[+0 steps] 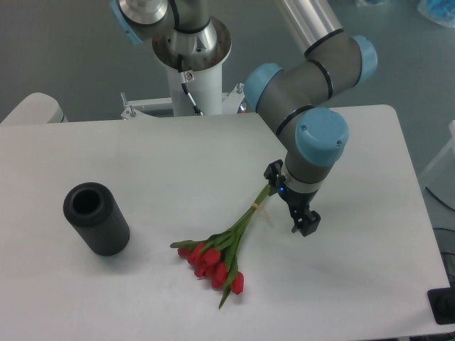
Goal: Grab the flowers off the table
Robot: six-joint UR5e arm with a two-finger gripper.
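Observation:
The flowers [217, 261], red tulips on long green stems tied with a pale band, lie on the white table [178, 163] right of centre. Their heads point toward the front edge and their stems run up and to the right. My gripper [289, 200] hangs near the stem ends, pointing down. Its two black fingers [306, 225] stand wide apart, both to the right of the stem tips, so it is open. The stem ends disappear under the gripper body, and I cannot tell whether a finger touches them.
A black cylinder [97, 219] with an open top lies at the left of the table. The arm's white base column [190, 78] stands at the back edge. The table's right edge runs well off to the gripper's right.

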